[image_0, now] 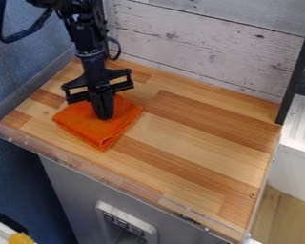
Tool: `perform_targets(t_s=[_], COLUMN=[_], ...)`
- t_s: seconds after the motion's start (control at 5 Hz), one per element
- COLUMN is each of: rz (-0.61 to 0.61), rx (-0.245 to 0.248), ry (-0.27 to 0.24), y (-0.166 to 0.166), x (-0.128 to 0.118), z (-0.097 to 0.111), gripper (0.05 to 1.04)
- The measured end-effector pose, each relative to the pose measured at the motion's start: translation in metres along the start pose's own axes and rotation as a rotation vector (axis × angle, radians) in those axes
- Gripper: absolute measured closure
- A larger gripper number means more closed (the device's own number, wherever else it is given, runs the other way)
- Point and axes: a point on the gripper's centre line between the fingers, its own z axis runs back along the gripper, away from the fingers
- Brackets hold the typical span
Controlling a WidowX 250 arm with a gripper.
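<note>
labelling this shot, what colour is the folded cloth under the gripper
The cloth is orange, clearest in the camera view.

Black pincer pointing down onto folded orange cloth, left part of wood-striped counter. Whitewashed plank wall behind; blue wall at left edge of view. Clear plastic rim along the near side, above grey front panel with white power strip.

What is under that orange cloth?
The folded orange cloth lies on a wooden counter, whose planks show around its edges. The black gripper is at its top. Whatever lies directly beneath the cloth is covered, so I cannot tell.
</note>
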Motion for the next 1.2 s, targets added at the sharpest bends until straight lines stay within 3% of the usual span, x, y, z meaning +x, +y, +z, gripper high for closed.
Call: perform_targets(t_s=[0.6, 1.2], rz=[-0.406, -0.715], rx=[-0.019, 0.042], ry=[-0.038, -0.092], y=[-0.021, -0.033], x=[-0.012, -0.024], z=[-0.009, -0.004], gripper=[1.025, 1.025])
